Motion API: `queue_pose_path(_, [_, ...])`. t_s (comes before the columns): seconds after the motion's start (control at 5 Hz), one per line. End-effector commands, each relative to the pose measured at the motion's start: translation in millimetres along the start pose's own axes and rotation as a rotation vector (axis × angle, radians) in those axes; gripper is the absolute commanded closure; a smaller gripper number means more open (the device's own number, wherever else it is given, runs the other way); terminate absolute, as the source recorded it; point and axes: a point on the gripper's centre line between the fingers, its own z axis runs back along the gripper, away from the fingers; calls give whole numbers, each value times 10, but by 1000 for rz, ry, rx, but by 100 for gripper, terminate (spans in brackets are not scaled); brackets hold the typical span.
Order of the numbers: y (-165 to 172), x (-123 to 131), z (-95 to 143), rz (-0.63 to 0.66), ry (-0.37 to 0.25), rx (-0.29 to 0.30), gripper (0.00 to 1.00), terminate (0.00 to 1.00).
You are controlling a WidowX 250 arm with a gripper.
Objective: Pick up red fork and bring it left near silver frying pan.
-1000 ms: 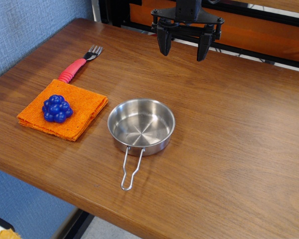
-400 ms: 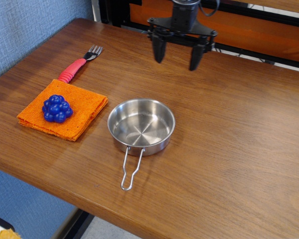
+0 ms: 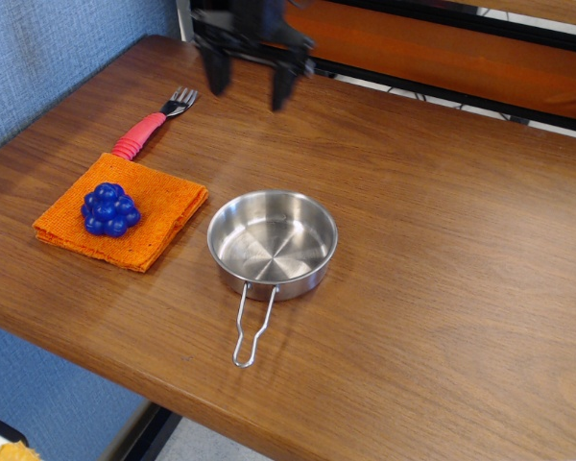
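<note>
Black gripper (image 3: 249, 88) blurred, at far edge of wooden table (image 3: 442, 240), fingers apart, nothing between them. Red fork (image 3: 152, 123) lies just left of it on the table, tines pointing far-right, handle end touching orange cloth (image 3: 149, 211). Blue berry toy (image 3: 108, 208) sits on cloth. Silver frying pan (image 3: 272, 240) right of cloth, wire handle toward near edge.

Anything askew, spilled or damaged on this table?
Nothing stands out. The red fork lies flat by the orange cloth, the silver frying pan sits upright and empty, and the gripper hangs above, jaws apart.
</note>
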Motion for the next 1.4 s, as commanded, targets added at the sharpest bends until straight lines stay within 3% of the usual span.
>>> queue_pose_path(0.0, [870,78,-36,2,11,48,0,0])
queue_pose_path(0.4, [1032,-83,-402,-18,116,48,0,0])
queue_pose_path(0.8, [955,-144,-500,-52,113,9,0,0])
queue_pose_path(1.0, [956,-185,-590,-52,150,27,0,0])
queue_pose_path(1.2, [970,-192,-590,-58,136,23,100,0])
